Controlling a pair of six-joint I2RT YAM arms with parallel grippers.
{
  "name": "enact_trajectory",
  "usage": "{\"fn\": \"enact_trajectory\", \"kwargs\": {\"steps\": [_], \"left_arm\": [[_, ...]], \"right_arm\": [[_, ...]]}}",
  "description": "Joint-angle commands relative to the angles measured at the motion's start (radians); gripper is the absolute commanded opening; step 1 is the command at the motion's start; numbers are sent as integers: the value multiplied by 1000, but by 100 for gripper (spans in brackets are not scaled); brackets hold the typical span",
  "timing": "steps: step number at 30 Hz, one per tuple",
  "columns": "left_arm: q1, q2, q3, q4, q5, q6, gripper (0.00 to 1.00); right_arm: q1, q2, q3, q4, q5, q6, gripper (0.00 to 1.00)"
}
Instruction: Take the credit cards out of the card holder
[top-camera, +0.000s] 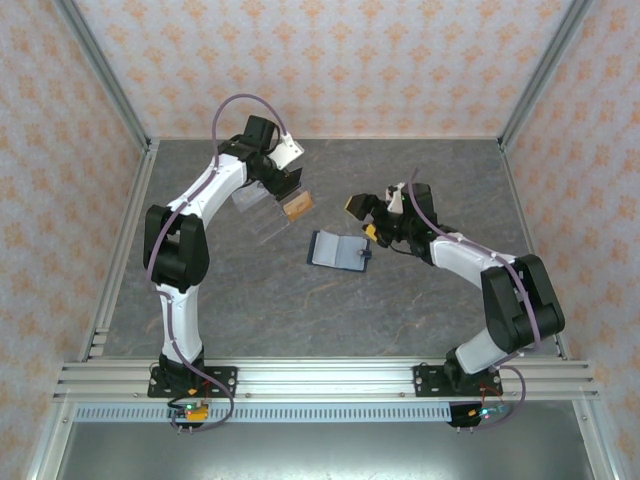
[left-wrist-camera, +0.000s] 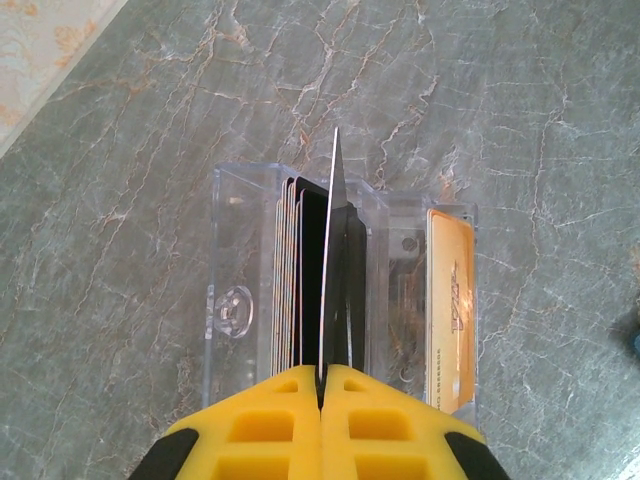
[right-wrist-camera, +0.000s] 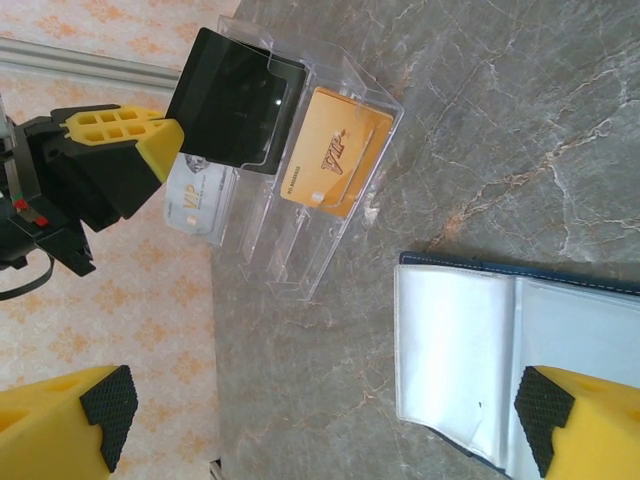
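While left hand (left-wrist-camera: 322, 380) pinches black card (right-wrist-camera: 235, 100) over clear stand (left-wrist-camera: 235, 300) | right hand (right-wrist-camera: 325, 410) spread wide, empty, above open card holder (top-camera: 340, 250)

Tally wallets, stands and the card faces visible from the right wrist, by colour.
Dark navy folding wallet: 1
Clear acrylic tiered stand: 1
Orange plastic card: 1
Black plastic card, in left gripper: 1
White plastic card: 1
Total: 5
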Motion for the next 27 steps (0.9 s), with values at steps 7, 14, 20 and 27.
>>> {"fn": "enact_trajectory", "kwargs": {"steps": [7, 14, 20, 27], "left_arm": [[12, 21, 9, 0, -47, 5, 6], [12, 10, 0, -2, -76, -9, 23], [12, -10, -6, -2, -63, -35, 24], [10, -126, -47, 33, -21, -280, 43]], "right_arm": [[-1, 21, 46, 39, -15, 24, 99], [-1, 26, 47, 42, -18, 30, 99], [-1, 25, 46, 38, -22, 30, 99], [35, 11, 83, -109, 52, -46, 99]]}}
